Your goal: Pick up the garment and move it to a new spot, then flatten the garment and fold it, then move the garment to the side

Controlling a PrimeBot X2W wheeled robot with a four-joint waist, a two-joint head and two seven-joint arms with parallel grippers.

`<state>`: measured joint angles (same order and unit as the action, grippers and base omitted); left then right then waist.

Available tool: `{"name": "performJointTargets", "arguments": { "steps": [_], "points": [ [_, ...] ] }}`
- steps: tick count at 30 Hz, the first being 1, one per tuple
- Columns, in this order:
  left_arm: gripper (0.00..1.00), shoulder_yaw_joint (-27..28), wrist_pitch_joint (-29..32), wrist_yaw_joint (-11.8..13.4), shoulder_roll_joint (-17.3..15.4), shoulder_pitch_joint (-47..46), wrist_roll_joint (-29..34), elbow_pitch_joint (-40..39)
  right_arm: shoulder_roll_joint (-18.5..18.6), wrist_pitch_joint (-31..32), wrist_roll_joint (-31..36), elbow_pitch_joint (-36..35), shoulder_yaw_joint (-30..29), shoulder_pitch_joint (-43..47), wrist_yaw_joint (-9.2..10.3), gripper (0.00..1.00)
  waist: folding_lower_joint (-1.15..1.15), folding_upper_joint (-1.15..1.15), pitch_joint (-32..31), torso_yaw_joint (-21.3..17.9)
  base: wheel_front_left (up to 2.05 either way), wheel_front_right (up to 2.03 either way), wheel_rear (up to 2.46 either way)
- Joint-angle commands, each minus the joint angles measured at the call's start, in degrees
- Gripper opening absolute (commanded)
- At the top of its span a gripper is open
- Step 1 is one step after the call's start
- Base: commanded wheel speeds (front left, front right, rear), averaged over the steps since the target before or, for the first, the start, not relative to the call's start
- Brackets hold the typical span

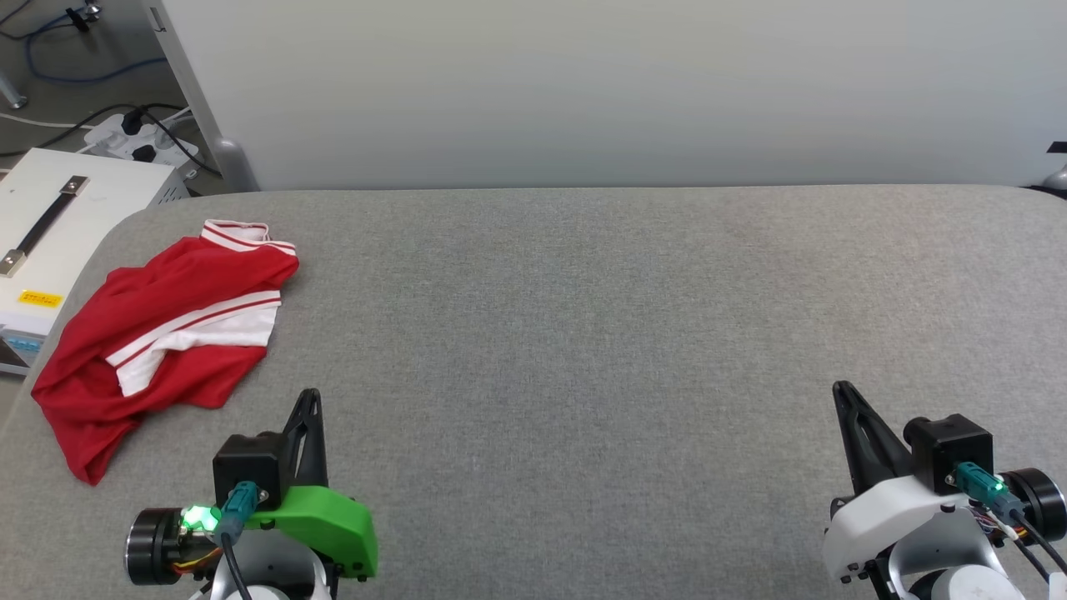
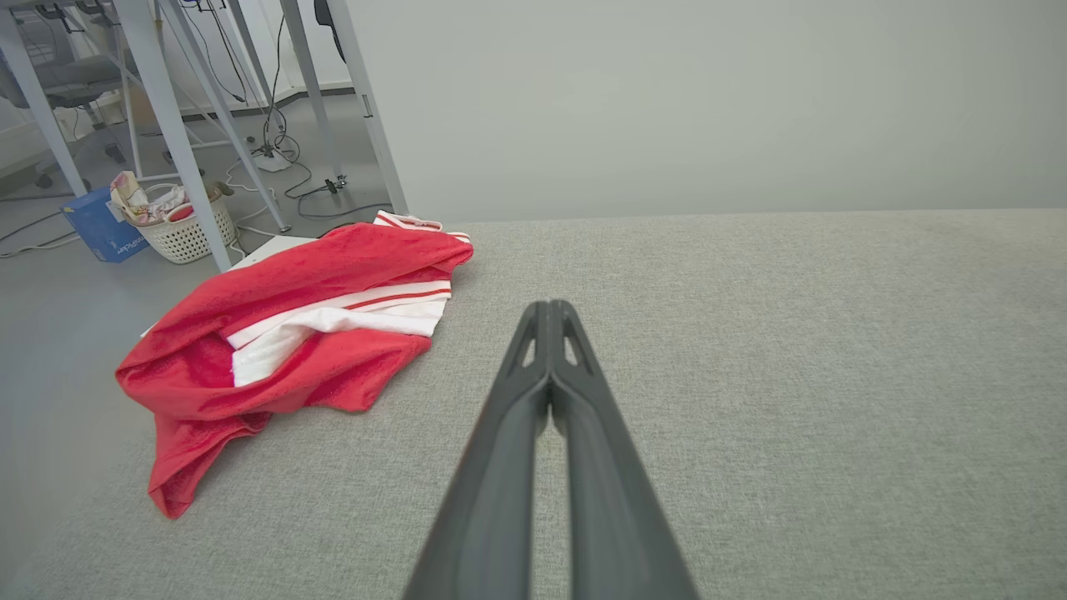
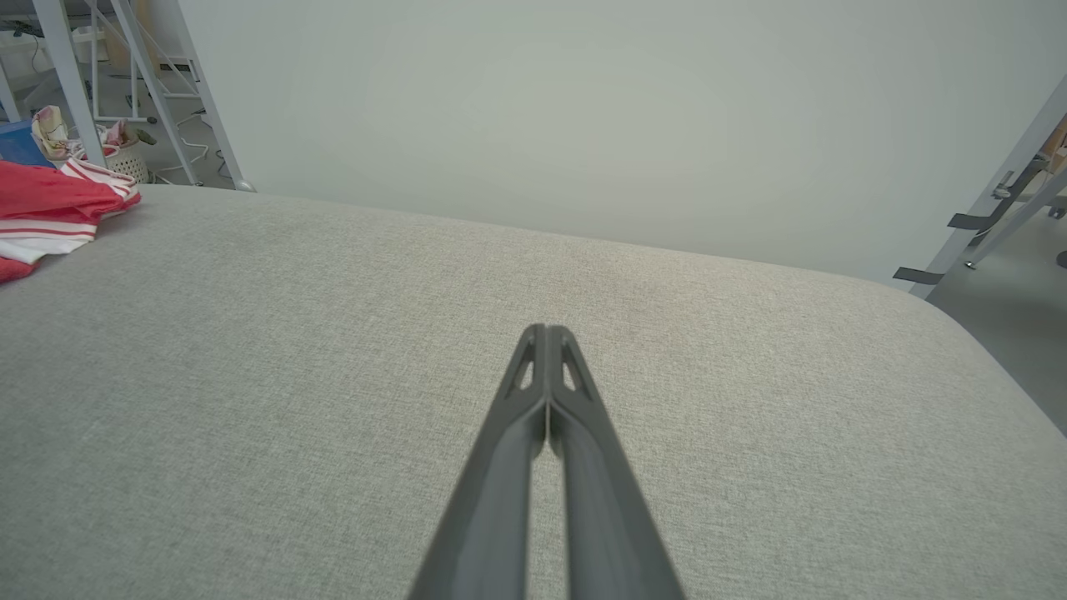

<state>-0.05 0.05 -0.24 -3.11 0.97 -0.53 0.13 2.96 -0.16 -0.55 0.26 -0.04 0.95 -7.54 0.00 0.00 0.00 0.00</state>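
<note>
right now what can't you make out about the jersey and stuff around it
- any print on the garment: hidden in its crumpled folds, head and left wrist views
- the garment's far part, right wrist view: cut off by the left edge
- yellow label on the white box, head view: text too small
- basket contents, left wrist view: too small, partly behind a table leg

Head cam sits high, looks fwd & down over the grey counter [image 1: 583,333]; left pincer [image 1: 310,398] and right pincer [image 1: 840,390] poke in at its bottom edge. Each wrist cam rides low, near the cloth top, looking along its own pincer twd the pale wall [image 2: 708,100]. All 3 views share the counter's left end w/ the red garment [image 1: 192,275].
</note>
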Motion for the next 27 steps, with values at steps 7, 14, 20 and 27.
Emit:
{"name": "performJointTargets", "arguments": {
  "steps": [7, 14, 20, 27],
  "points": [
    [0.0, 0.05, -0.05, 0.24, 0.24, -0.97, 0.53, -0.13, -0.08, 0.16, 0.55, -0.26, 0.04, -0.95, 0.05, 0.0, 0.0, 0.0, 0.0, 0.0, 0.0, 0.0, 0.0],
    [0.0, 0.05, -0.05, 0.24, 0.24, -0.97, 0.53, -0.13, -0.08, 0.16, 0.55, -0.26, 0.04, -0.95, 0.05, 0.0, 0.0, 0.0, 0.0, 0.0, 0.0, 0.0, 0.0],
    [0.0, 0.05, -0.05, 0.24, 0.24, -0.97, 0.53, -0.13, -0.08, 0.16, 0.55, -0.26, 0.04, -0.95, 0.05, 0.0, 0.0, 0.0, 0.0, 0.0, 0.0, 0.0, 0.0],
    [0.0, 0.05, -0.05, 0.24, 0.24, -0.97, 0.53, -0.13, -0.08, 0.16, 0.55, -0.26, 0.04, -0.95, 0.05, 0.0, 0.0, 0.0, 0.0, 0.0, 0.0, 0.0, 0.0]
  ]
}}
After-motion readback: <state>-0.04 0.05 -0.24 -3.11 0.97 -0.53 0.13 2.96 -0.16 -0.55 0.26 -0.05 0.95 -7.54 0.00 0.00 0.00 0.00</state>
